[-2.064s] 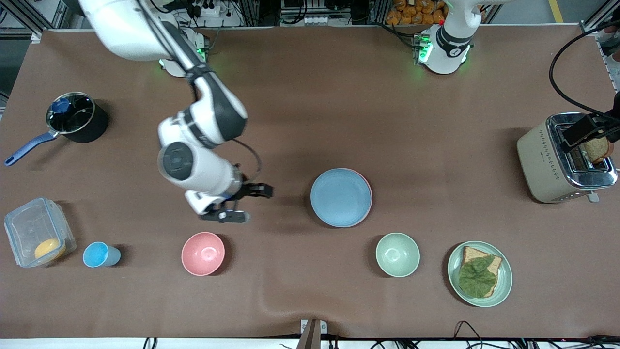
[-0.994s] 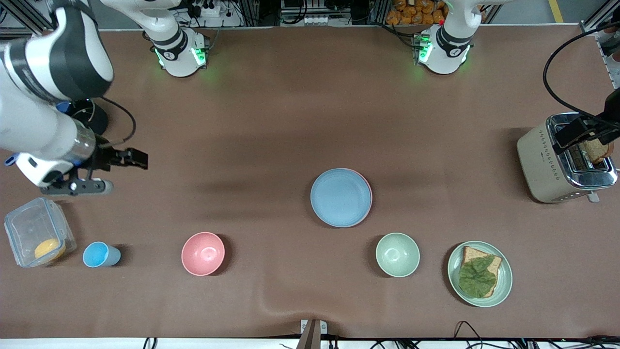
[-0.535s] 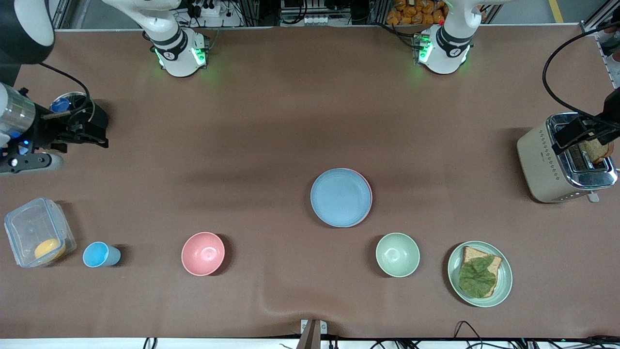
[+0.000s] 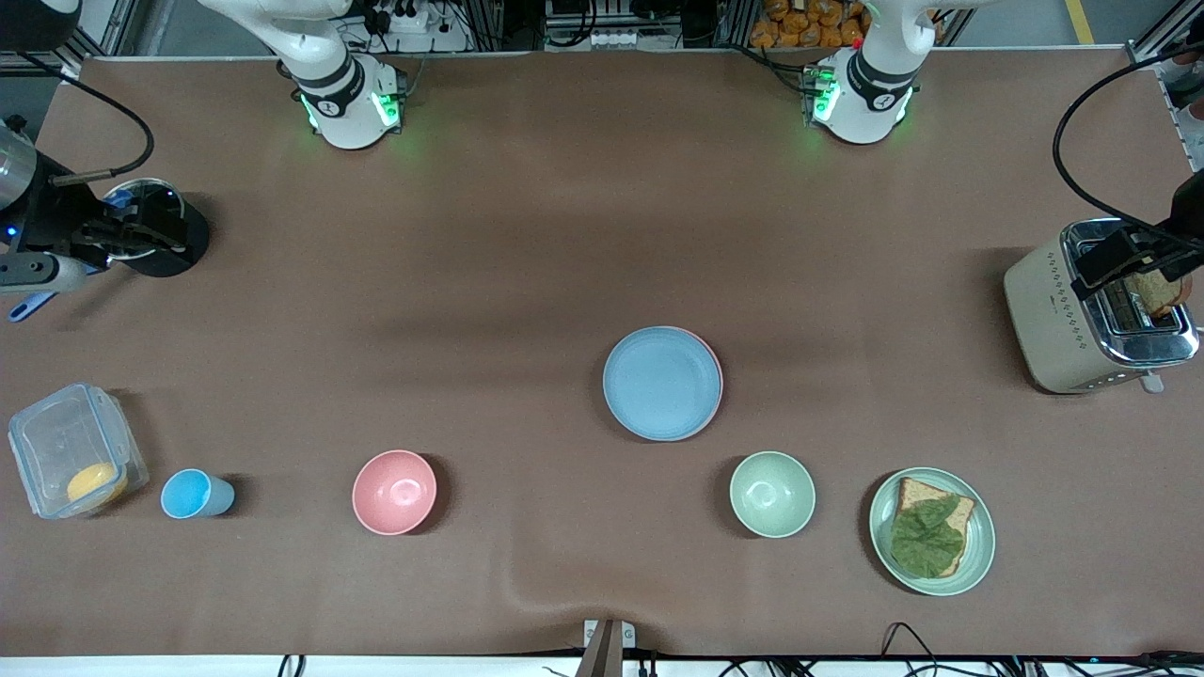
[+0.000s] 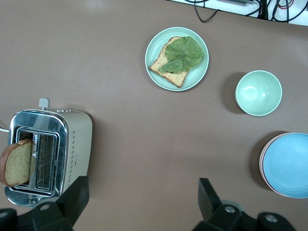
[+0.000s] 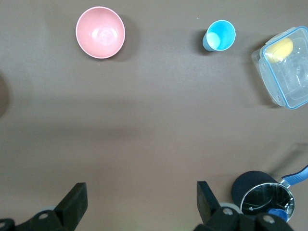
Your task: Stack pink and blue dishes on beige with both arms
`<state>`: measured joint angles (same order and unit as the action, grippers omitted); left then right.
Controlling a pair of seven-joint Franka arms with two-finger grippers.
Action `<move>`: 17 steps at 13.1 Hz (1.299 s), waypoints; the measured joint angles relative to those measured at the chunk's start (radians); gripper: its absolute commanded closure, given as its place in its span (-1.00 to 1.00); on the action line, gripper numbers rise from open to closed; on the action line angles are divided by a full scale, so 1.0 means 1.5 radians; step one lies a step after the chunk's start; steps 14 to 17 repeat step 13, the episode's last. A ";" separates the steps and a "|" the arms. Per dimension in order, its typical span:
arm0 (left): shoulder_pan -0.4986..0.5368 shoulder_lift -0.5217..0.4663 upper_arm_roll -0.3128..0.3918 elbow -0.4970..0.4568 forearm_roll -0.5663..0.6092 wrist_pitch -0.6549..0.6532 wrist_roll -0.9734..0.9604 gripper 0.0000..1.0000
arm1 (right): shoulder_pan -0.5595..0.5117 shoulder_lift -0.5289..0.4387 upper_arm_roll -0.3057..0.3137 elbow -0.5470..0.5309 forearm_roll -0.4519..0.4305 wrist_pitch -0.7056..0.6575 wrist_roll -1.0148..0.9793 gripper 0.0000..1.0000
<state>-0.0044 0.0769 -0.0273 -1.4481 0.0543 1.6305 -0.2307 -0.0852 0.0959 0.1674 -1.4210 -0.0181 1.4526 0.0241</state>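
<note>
Green plate (image 4: 979,541) with bread (image 4: 928,532)

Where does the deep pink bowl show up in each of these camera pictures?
Front view: the deep pink bowl sits low, beside the small blue cup.
Left wrist view: not in it.
Right wrist view: the bowl is near the top.
Shared landmark: the blue cup, seen in both views with the bowl.

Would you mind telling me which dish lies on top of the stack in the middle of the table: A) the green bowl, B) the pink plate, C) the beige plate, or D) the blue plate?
D: the blue plate lies on top, with only a thin edge of the pink plate showing under it; the green bowl stands apart, nearer the front camera.
</note>
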 measured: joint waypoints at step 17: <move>-0.004 -0.002 -0.008 0.009 -0.016 -0.080 0.034 -1.00 | 0.068 -0.003 -0.081 -0.028 0.000 0.040 0.004 -1.00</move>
